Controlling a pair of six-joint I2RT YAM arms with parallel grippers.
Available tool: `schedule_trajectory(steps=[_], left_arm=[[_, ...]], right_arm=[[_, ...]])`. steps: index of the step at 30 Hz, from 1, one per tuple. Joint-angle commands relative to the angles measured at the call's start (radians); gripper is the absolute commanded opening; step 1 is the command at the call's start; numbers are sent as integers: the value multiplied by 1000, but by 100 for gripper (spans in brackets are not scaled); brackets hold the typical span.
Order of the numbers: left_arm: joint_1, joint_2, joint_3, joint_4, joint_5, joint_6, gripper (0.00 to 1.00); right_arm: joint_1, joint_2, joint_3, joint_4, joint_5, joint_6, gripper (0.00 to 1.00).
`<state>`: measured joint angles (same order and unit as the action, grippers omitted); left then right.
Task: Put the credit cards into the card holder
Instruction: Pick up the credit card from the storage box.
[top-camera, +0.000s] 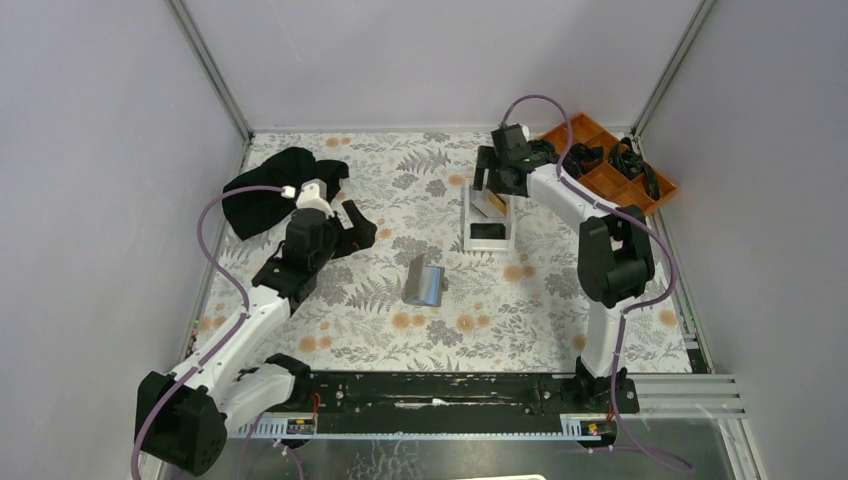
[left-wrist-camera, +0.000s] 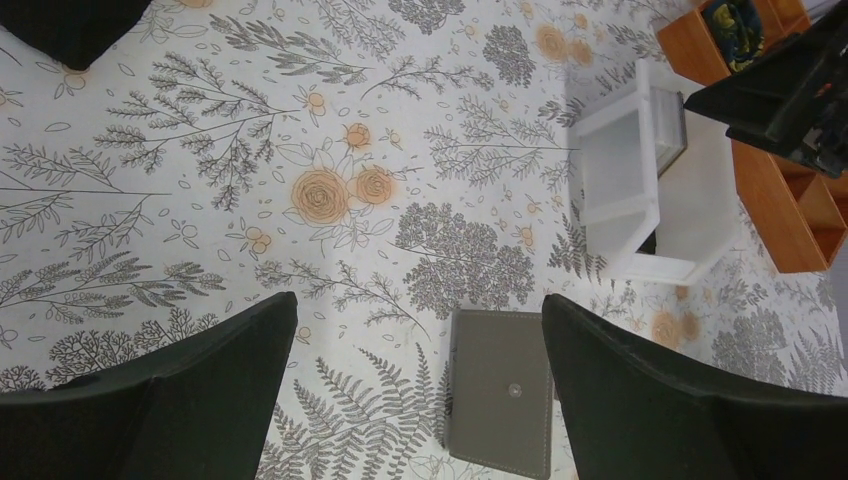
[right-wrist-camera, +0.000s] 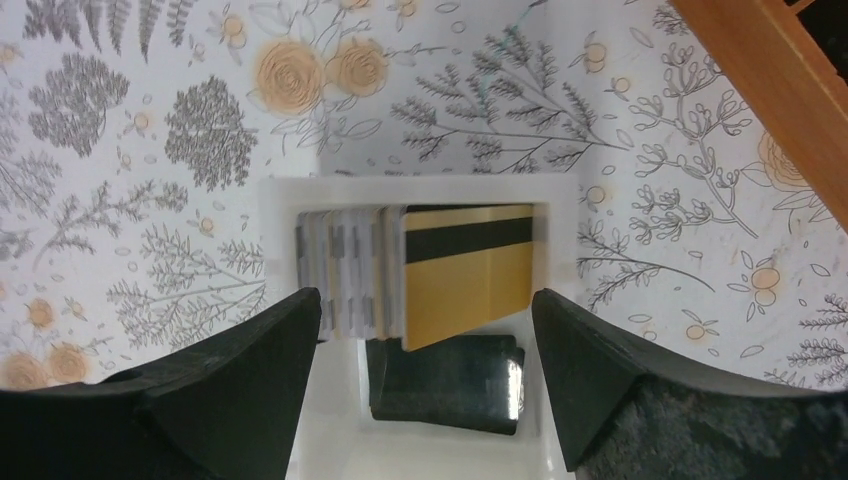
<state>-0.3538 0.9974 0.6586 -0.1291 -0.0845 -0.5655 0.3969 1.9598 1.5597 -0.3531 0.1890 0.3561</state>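
Your right end effector (right-wrist-camera: 425, 305) hangs released, jaws spread, over the white tray (right-wrist-camera: 290, 205), which sits at about 1 o'clock from the middle of the floral surface (top-camera: 350, 330). Inside the tray, a gold card (right-wrist-camera: 470, 290) with a black stripe stands on edge against a row of pale grey cards (right-wrist-camera: 340, 275). A dark card (right-wrist-camera: 450, 390) lies flat below them. Your left end effector (left-wrist-camera: 418, 310) is also released and empty. It hovers off to the back-left of the grey card holder (left-wrist-camera: 500, 395), which lies partly open near the centre.

The upright cards touch each other, so closing the jaws could pinch two at once, or knock the row flat. A jaw could also catch the tray wall and shift the tray. The holder already looks partly open.

Only the right wrist view shows the stripe. Only the left wrist view shows the holder's stitching and stud. Only the overhead view shows the whole layout, with the orange compartment tray (top-camera: 655, 190) at 2 o'clock and a black cloth (top-camera: 265, 195) at 10 o'clock.
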Motion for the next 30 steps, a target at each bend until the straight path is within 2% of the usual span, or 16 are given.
schedule_trajectory(steps=[1,9,16,23,30], left_arm=[[-11,-32,-17,23,41,36,100],[-18,-22,-14,24,36,31,100],[-23,-23,-24,33,30,24,100],[-28,-34,-49,55,33,18,100],[-32,-28,-76,86,48,18,100]], right_arm=[[-74,-4,14,60,-102,76,84],[-93,51,36,56,-198,73,78],[-92,48,32,67,-212,65,77],[-81,-46,-37,128,-48,17,77],[-40,-104,-53,160,35,-71,79]])
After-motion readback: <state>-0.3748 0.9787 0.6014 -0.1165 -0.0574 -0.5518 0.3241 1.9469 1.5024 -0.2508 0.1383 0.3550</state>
